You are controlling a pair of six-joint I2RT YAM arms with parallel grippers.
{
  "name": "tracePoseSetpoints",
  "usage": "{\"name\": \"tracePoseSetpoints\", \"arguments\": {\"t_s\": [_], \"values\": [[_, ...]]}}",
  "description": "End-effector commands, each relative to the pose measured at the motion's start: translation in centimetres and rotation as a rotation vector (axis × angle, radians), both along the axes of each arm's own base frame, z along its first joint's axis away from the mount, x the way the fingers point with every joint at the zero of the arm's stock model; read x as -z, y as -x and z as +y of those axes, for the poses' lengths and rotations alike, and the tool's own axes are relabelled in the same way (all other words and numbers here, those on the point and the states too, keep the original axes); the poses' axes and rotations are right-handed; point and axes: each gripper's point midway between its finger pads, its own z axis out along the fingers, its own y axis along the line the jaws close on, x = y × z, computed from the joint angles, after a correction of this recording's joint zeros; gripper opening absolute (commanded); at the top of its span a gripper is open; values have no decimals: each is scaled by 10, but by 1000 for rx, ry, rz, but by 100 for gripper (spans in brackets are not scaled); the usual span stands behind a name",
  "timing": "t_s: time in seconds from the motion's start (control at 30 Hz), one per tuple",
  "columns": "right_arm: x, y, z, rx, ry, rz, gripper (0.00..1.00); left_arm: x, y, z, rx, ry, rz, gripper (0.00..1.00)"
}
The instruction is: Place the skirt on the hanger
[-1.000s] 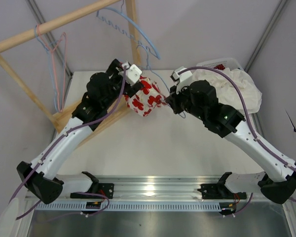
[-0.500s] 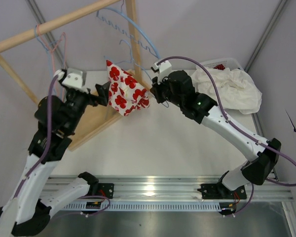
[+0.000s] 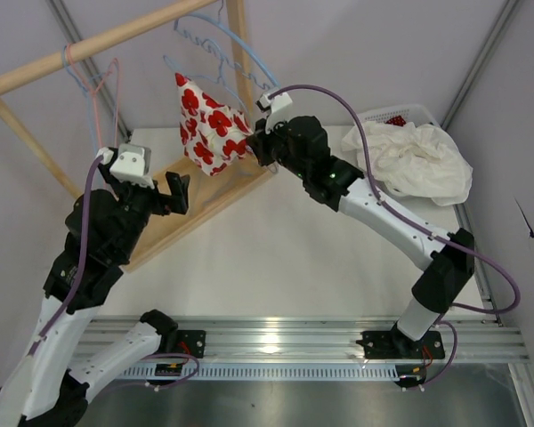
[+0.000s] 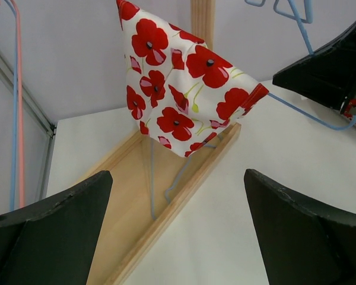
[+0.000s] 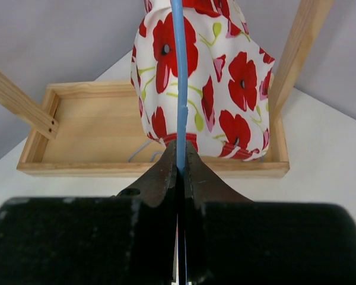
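The left tool [image 4: 178, 178] has drawn back from the skirt [image 4: 178, 89] and stands released, jaws wide, with the skirt hanging ahead of it. The right tool [image 5: 180, 160] has moved across, clenched on the blue hanger [image 5: 178, 89]; the skirt drapes just beyond its tips, above the wooden tray [image 5: 95, 119].

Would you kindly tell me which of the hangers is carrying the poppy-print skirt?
The blue hanger pinched in the right claw; the skirt drapes over it, while the pink hanger hangs bare on the wooden rail.
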Motion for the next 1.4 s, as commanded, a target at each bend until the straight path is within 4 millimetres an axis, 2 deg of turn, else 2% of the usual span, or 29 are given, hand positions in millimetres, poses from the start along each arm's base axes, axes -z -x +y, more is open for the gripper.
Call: {"name": "tracePoseSetpoints", "arguments": {"t_s": [0.0, 0.2, 0.23, 0.27, 0.33, 0.37, 0.47, 0.5, 0.67, 0.8, 0.9, 1.13, 1.37], "values": [[-58, -5, 10, -7, -153, -123, 0, -4, 7, 11, -39, 11, 0, 100], [-66, -22, 25, -1, -158, -156, 0, 12, 13, 13, -33, 10, 25, 99], [-55, -25, 27, 1, -110, -118, 0, 15, 13, 13, -33, 7, 33, 100], [-63, -31, 34, 1, -103, -115, 0, 18, 13, 12, -27, 1, 41, 99], [-56, -36, 36, 5, -66, -69, 0, 23, 12, 9, -18, -3, 52, 99], [-65, -38, 39, 5, -77, -78, 0, 24, 12, 9, -18, -5, 54, 100], [-69, -36, 40, 10, -74, -65, 0, 33, 10, 7, -12, -14, 68, 99], [-80, -35, 38, 16, -93, -72, 0, 34, 9, 7, -12, -14, 70, 100], [-95, -29, 35, 1, -81, -73, 0, 42, 8, 0, 16, -21, 87, 100], [-108, -33, 36, 5, -65, -100, 0, 44, 8, -3, 33, -19, 90, 100], [-110, -39, 36, 28, -69, -118, 0, 46, 8, -7, 53, -19, 94, 99], [-105, -48, 44, 28, -74, -127, 0, 45, 10, -15, 99, -12, 90, 100], [-99, -55, 56, 18, -83, -137, 0, 33, 5, -17, 90, 36, 63, 99]]}}
